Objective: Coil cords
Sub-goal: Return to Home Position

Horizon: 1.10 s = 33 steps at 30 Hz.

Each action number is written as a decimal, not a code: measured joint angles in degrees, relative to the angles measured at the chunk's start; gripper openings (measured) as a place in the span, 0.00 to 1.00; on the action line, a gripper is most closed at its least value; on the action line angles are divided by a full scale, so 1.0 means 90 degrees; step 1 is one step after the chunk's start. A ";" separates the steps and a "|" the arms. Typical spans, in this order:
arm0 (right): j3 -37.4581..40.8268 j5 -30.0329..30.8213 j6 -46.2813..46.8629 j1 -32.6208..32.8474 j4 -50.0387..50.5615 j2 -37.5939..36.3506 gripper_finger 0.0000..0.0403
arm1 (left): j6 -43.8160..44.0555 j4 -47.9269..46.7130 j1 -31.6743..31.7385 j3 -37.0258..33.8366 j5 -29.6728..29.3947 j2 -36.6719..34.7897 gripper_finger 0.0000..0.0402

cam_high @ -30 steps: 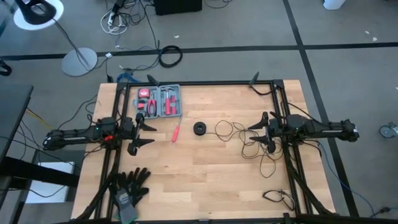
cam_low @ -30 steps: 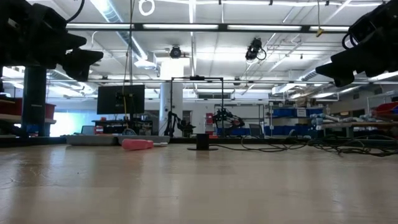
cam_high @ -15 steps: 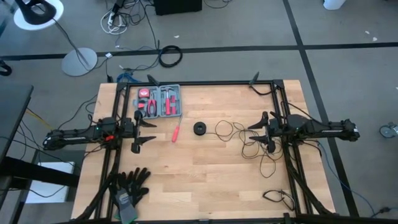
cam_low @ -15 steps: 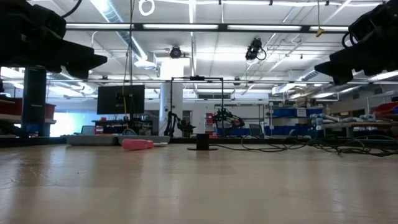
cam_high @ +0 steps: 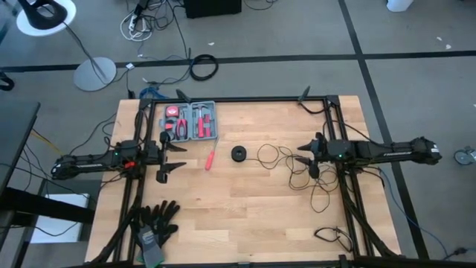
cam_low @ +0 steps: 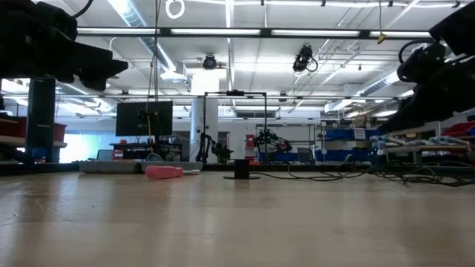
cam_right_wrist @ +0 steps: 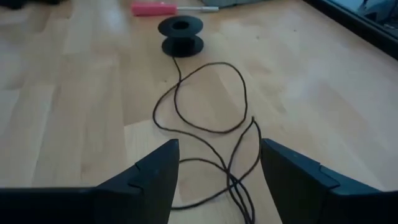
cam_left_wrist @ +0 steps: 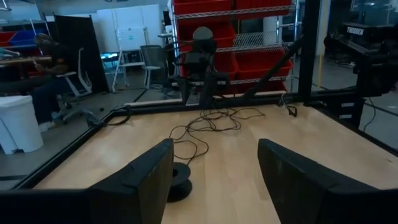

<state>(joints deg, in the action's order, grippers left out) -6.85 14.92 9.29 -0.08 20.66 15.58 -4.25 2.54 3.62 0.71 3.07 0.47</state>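
Observation:
The cord is a thin black wire point(cam_high: 269, 155) lying in loose loops on the wooden table, right of centre. One end leads to a small round black spool point(cam_high: 238, 154) that rests flat on the table. The right wrist view shows the spool point(cam_right_wrist: 181, 34) and the loops point(cam_right_wrist: 205, 102) ahead of my right gripper. My right gripper point(cam_high: 305, 158) is open, tipped down above the loops' right part, and touches nothing. My left gripper point(cam_high: 175, 158) is open and level at the table's left, well away from the spool point(cam_left_wrist: 176, 180).
A grey tool case point(cam_high: 191, 121) with red tools lies at the far left. A red screwdriver point(cam_high: 210, 158) lies left of the spool. Black gloves point(cam_high: 156, 222) lie at the near left. A second small cord point(cam_high: 332, 235) lies at the near right. Black frame rails point(cam_high: 253, 100) edge the table.
My right gripper has tipped downward and sunk a little toward the loops of wire, staying open. My left gripper has rolled slightly about its own axis without changing place. The cord and spool have not moved.

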 joint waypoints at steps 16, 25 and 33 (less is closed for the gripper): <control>0.0000 0.0005 -0.0032 0.0000 -0.0281 0.0227 0.55 | 0.0000 0.0100 0.0000 0.0000 0.0000 0.0000 0.59; -0.0008 0.0002 -0.0032 0.0000 -0.0289 0.0227 0.56 | 0.0000 0.0100 0.0000 0.0000 -0.0002 0.0000 0.59; -0.0012 -0.0004 -0.0030 0.0000 -0.0289 0.0227 0.55 | 0.0000 0.0100 0.0000 0.0000 -0.0002 0.0000 0.59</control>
<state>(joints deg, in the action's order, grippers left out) -6.96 14.88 9.02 -0.08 18.06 17.63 -4.25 3.44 3.62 0.71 3.05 0.47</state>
